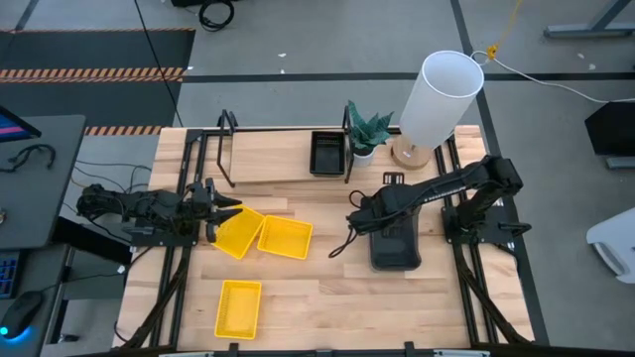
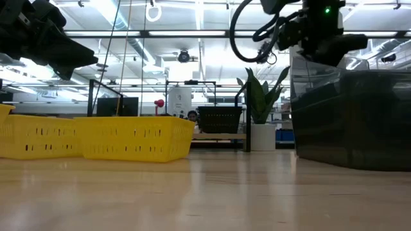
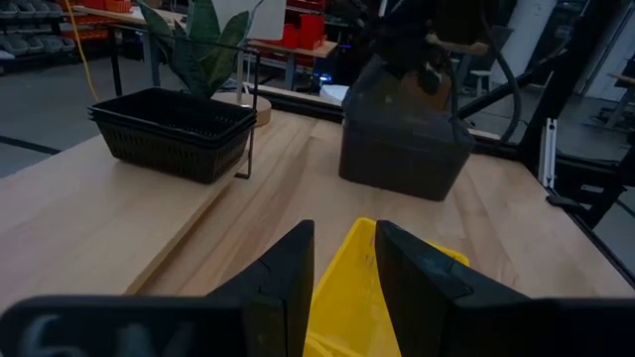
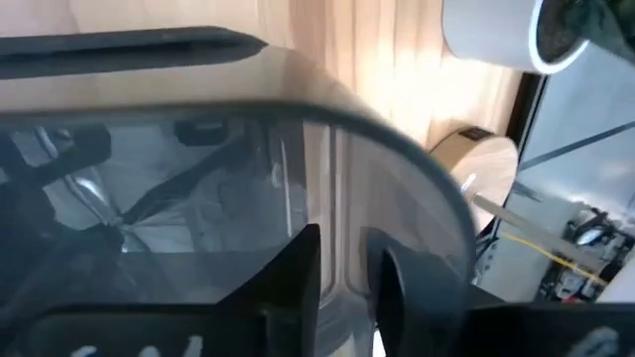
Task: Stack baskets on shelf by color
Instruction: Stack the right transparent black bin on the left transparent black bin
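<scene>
The left claw point(image 1: 226, 210) is empty and part open above a bright yellow plastic basket point(image 1: 236, 234), and the low light-wood shelf point(image 1: 273, 164) lies beyond it. The right claw point(image 1: 363, 220) is part open around the wall of the dark grey rounded basket point(image 1: 395, 248), nearer the shelf

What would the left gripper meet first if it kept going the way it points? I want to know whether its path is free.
Probably the dark grey rounded basket or the right arm: the bright yellow plastic basket sits well below the left gripper's dark fingers. Farther along that line stands the dark grey rounded basket that the right gripper has its part-open fingers around, though depth is unclear.
</scene>
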Tool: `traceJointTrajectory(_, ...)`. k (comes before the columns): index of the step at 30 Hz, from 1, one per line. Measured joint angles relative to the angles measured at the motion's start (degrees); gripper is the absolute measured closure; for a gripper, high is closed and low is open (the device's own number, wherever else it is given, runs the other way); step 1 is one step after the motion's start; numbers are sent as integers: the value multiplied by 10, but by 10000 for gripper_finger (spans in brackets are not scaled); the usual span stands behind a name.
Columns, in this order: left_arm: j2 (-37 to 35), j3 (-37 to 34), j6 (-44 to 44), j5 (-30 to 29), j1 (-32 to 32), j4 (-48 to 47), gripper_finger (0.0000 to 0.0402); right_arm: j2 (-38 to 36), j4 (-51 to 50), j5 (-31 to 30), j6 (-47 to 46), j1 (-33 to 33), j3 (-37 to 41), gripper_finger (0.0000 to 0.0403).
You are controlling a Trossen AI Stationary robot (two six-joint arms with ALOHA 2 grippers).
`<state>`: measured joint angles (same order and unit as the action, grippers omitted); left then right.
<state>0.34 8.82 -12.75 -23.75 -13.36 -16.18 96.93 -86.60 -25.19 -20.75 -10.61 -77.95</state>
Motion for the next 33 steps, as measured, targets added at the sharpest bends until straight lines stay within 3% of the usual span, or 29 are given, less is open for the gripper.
traceJointTrajectory(9, 0, 0, 0, 0, 0, 0, 285, -28, -12, -5, -16, -13, 0, 325)
traceJointTrajectory(17, 0, 0, 0, 0, 0, 0, 285, -28, -24, -6, 0, -9, 0, 394)
traceJointTrajectory(27, 0, 0, 0, 0, 0, 0, 285, -35, -37, 1, 4, -9, -9, 396)
traceJointTrajectory(33, 0, 0, 0, 0, 0, 1, 285, -44, -34, 28, 57, -10, -51, 399)
